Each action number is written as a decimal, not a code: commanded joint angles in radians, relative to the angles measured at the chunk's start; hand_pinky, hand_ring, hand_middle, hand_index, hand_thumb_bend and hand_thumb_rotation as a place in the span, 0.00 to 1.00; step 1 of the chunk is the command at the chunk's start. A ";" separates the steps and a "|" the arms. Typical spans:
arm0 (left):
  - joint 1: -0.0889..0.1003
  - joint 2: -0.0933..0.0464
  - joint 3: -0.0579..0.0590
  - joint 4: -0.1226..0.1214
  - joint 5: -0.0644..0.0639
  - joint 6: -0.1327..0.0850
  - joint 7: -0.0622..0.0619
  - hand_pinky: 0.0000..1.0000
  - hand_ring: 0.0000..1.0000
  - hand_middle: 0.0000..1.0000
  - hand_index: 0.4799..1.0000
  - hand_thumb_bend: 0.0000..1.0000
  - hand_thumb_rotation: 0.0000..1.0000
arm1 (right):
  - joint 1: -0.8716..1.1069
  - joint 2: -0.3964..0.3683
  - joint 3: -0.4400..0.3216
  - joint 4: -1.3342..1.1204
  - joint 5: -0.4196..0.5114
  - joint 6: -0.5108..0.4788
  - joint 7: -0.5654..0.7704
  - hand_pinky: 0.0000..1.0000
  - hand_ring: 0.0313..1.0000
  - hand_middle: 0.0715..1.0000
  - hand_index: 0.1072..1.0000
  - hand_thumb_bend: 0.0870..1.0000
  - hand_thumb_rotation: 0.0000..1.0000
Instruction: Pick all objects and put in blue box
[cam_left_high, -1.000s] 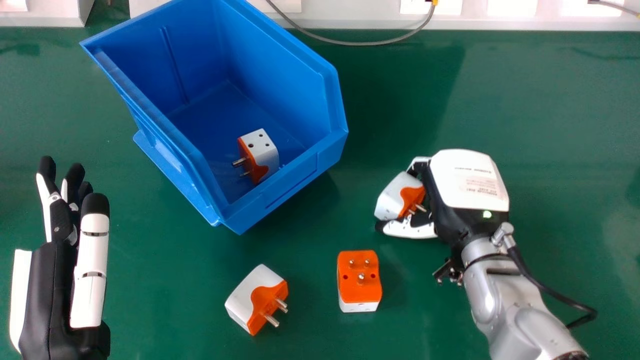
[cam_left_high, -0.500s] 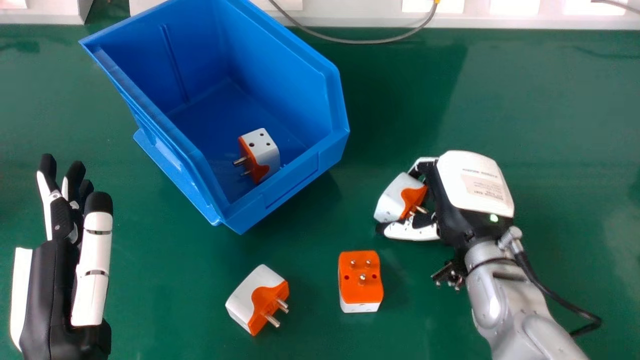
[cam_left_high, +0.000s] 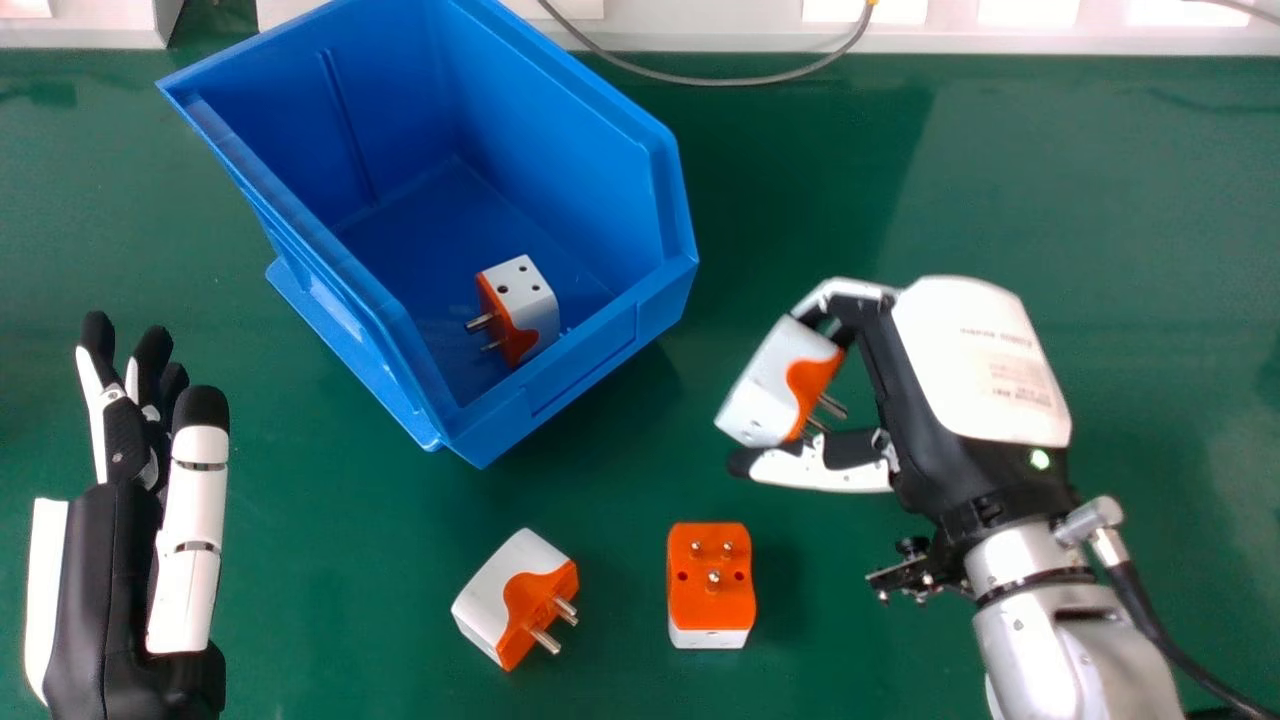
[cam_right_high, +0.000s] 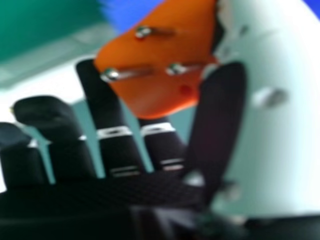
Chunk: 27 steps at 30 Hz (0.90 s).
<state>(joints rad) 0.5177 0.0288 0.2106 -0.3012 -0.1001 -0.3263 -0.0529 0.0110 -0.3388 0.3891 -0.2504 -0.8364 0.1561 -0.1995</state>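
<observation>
The green table (cam_left_high: 1150, 300) lies under everything. On it, toward the far left, sits the blue box (cam_left_high: 590, 350), standing at an angle with its open top up. The left hand (cam_left_high: 95, 590) is open at the left edge, its fingers straight and apart from the box. The right hand (cam_left_high: 970, 370), to the right of the box, grips 1 white and orange plug (cam_left_high: 765, 385) between its thumb and fingers; the plug is tilted, and the right hand view shows 3 metal pins on its orange face. Another plug (cam_left_high: 530, 305) is inside the box, near its front wall. Nearer on the table are 2 more: the left plug (cam_left_high: 500, 595) with 2 pins showing, and the right plug (cam_left_high: 711, 585) with 3 pins up.
</observation>
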 joint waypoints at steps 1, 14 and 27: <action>0.001 0.001 0.001 -0.022 0.009 -0.009 0.004 1.00 1.00 1.00 1.00 0.43 0.85 | -0.020 0.009 -0.011 -0.067 -0.014 -0.035 0.004 0.05 0.05 0.07 0.07 0.29 0.11; -0.002 -0.013 -0.008 -0.013 0.004 -0.020 0.000 1.00 1.00 1.00 1.00 0.40 0.83 | -0.260 0.109 0.020 -0.073 -0.010 -0.131 0.103 0.04 0.05 0.07 0.08 0.20 0.41; -0.002 -0.018 -0.013 -0.007 0.024 -0.030 0.005 1.00 1.00 1.00 1.00 0.46 0.84 | -0.657 0.251 0.089 0.391 -0.043 -0.174 0.065 0.08 0.11 0.16 0.20 0.32 0.13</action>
<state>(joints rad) 0.5093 0.0096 0.2004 -0.2905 -0.0771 -0.3424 -0.0479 -0.5743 -0.1100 0.4755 0.1176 -0.8737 -0.0004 -0.1045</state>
